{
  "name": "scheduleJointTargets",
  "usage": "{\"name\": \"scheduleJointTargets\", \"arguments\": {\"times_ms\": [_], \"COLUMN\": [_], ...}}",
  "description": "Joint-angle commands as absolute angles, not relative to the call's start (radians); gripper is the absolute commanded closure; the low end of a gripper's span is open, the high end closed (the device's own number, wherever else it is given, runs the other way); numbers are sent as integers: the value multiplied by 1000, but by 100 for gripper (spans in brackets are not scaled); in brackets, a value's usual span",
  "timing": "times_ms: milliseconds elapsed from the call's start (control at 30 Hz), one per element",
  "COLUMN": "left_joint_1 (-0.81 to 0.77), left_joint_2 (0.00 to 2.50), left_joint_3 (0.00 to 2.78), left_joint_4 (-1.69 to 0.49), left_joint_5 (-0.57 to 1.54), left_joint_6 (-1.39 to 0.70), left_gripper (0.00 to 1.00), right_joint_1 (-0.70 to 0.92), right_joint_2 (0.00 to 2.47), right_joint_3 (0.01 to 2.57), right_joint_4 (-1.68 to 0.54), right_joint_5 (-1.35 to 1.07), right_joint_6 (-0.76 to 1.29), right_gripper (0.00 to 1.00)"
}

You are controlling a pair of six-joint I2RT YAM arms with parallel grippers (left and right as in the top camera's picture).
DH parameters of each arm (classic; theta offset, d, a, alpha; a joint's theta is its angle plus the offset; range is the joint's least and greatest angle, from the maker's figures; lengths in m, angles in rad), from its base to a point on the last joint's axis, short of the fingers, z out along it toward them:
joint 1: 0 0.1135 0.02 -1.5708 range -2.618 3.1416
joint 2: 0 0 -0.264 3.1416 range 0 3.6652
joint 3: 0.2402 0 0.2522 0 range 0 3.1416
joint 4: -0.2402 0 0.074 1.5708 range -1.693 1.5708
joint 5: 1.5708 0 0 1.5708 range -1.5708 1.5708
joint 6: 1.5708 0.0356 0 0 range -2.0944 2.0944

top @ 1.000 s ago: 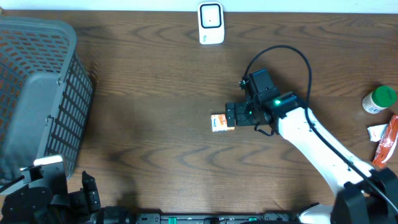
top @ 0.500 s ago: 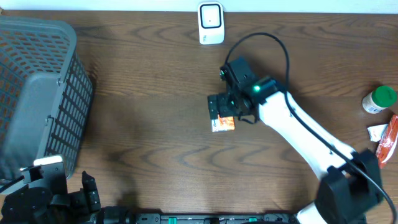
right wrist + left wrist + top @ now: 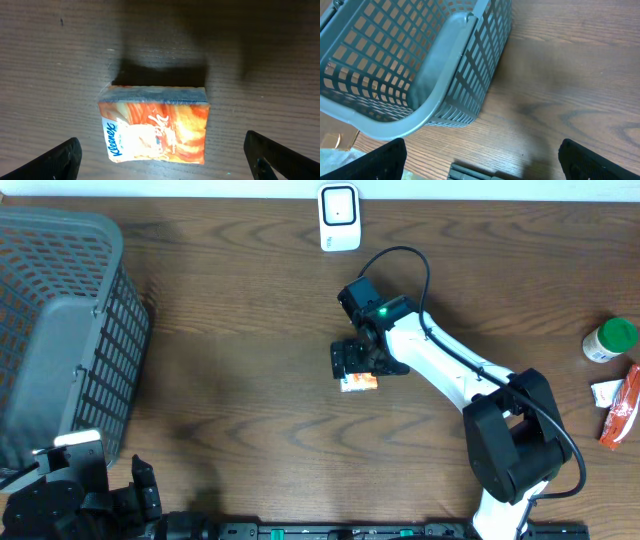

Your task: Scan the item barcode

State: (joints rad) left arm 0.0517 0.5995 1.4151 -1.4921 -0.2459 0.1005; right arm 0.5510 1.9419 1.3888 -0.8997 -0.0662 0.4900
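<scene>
An orange and white Kleenex tissue pack [image 3: 155, 125] lies flat on the wooden table, seen in the overhead view as a small pack [image 3: 360, 383] near the middle. My right gripper [image 3: 352, 362] hovers directly over it, open, its fingertips [image 3: 62, 160] wide on either side and not touching it. A white barcode scanner [image 3: 339, 217] stands at the table's far edge. My left gripper [image 3: 480, 162] is open at the near left corner, over bare wood, with nothing between its fingers.
A grey mesh basket [image 3: 60, 330] fills the left side, close to my left gripper in the left wrist view [image 3: 420, 65]. At the right edge are a green-capped white bottle [image 3: 609, 340] and an orange and white packet [image 3: 620, 405].
My right arm has swung left and down, bringing the open gripper from beside the tissue pack to directly over it. The pack and the left arm have not moved.
</scene>
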Motion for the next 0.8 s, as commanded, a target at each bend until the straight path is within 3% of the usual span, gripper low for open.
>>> {"name": "scheduleJointTargets", "arguments": {"times_ms": [0, 567, 767], "left_joint_1": [56, 56, 56], "left_joint_2": [599, 599, 599], "left_joint_3": [1421, 1421, 1421], "left_joint_4": [-1492, -1492, -1492], "left_joint_5": [-255, -255, -255], "left_joint_6": [88, 88, 88], "left_gripper": [3, 3, 3], "right_joint_1": [570, 601, 596], "right_joint_2": [1982, 2073, 2074], "right_joint_3": [1409, 1409, 1409], "right_joint_4": [-890, -867, -864], "right_joint_5": [-73, -16, -15], "right_joint_6": [523, 522, 519], "right_gripper": [1, 3, 22]}}
